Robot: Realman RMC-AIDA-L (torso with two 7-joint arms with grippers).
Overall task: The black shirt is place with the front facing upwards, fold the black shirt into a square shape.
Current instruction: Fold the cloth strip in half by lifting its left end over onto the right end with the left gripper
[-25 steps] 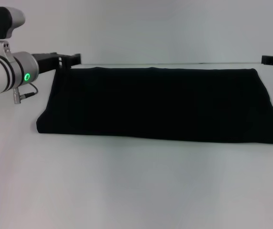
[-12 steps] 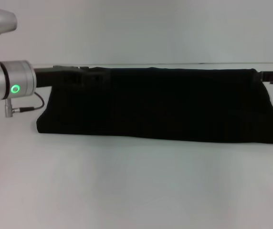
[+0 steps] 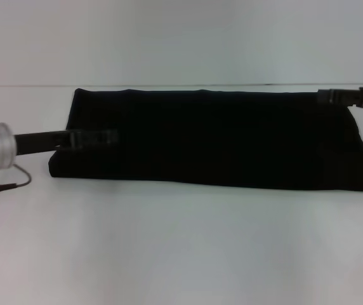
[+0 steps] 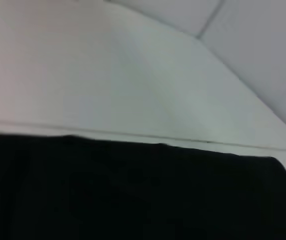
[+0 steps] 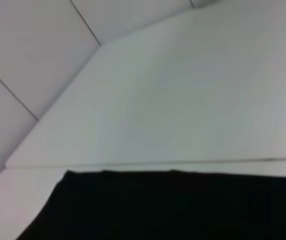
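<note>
The black shirt (image 3: 213, 140) lies folded into a wide band across the white worktop (image 3: 181, 248). Soft and limp, it is best pinched at the end corners. Left claw (image 3: 96, 137) and right claw (image 3: 337, 96) reach over its ends; whether either is spread cannot be told.

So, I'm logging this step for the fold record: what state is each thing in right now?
black shirt: folded into a wide flat band on the table, lettering hidden.
left gripper: low over the shirt's left end.
right gripper: at the shirt's far right corner.
</note>
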